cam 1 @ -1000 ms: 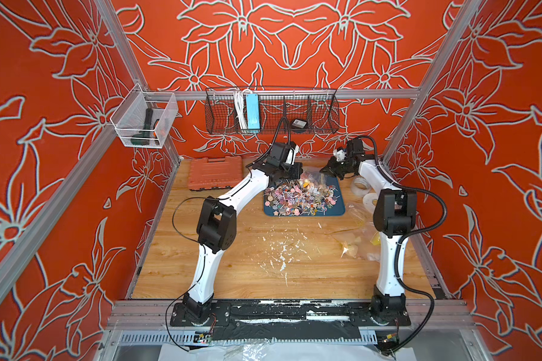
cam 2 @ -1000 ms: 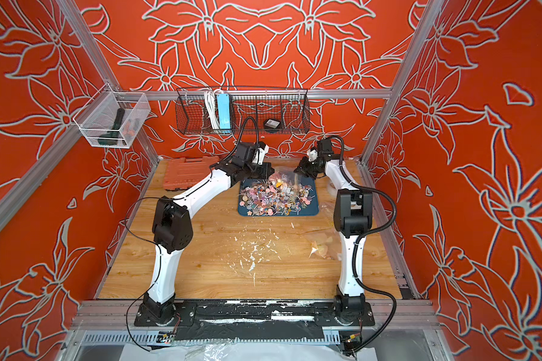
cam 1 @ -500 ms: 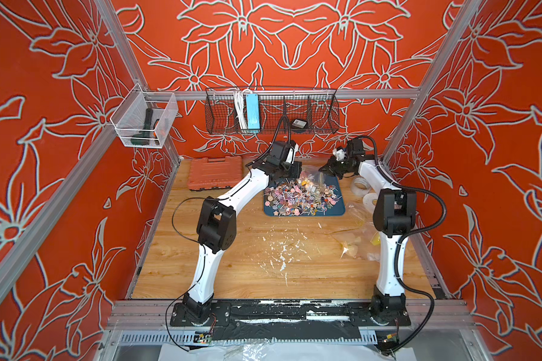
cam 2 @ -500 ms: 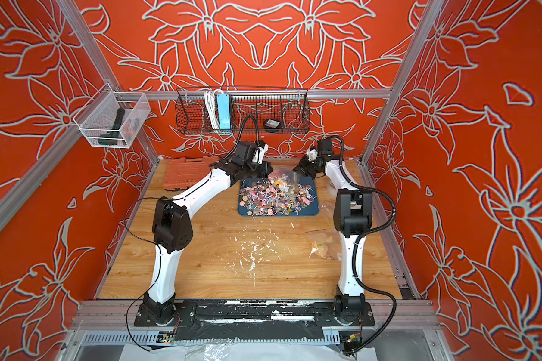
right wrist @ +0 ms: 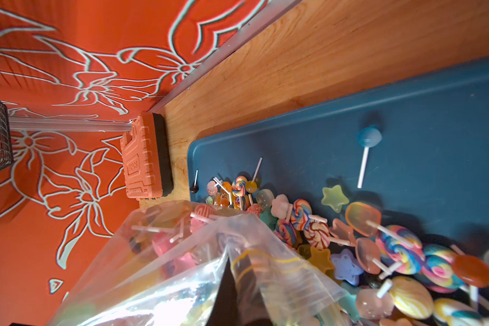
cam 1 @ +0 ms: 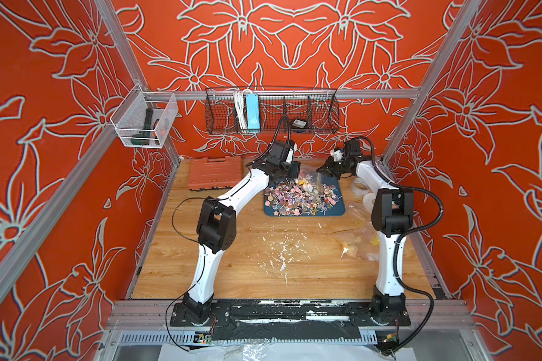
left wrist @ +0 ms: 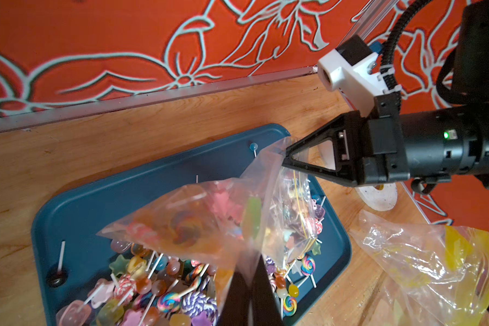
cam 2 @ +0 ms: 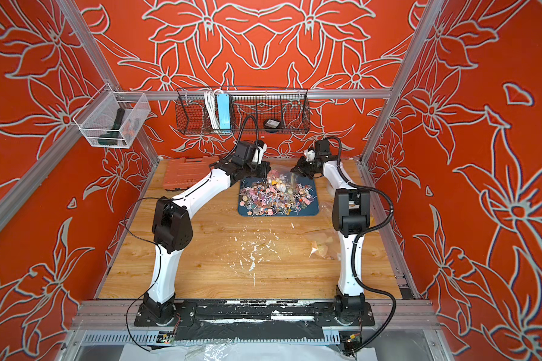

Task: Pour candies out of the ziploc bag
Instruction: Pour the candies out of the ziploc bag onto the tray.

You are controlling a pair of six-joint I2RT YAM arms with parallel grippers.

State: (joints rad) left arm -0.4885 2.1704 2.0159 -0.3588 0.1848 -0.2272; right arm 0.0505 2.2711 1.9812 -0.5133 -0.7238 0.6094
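Observation:
A clear ziploc bag [cam 1: 307,178] [cam 2: 279,178] hangs over the back of a blue tray [cam 1: 304,215] [cam 2: 279,215], stretched between my two grippers. My left gripper [left wrist: 251,252] [cam 1: 293,173] is shut on one corner of the bag [left wrist: 209,220]. My right gripper [right wrist: 229,255] [cam 1: 320,170] is shut on the yellow-striped zip edge of the bag [right wrist: 167,268]; the left wrist view also shows this right gripper [left wrist: 287,152]. A few candies still sit inside the bag. Many small candies [cam 1: 301,198] [left wrist: 158,293] [right wrist: 378,248] lie heaped on the tray.
An orange tool case [cam 1: 215,172] [right wrist: 141,158] lies left of the tray. Rolls of tape [cam 1: 362,187] and crumpled plastic bags [cam 1: 354,231] [left wrist: 435,268] lie by the right arm. White scraps [cam 1: 282,253] dot the wooden table. A wire basket [cam 1: 271,112] hangs on the back wall.
Both grippers keep their hold on the bag above the tray. I see no clear movement of the arms or the bag.

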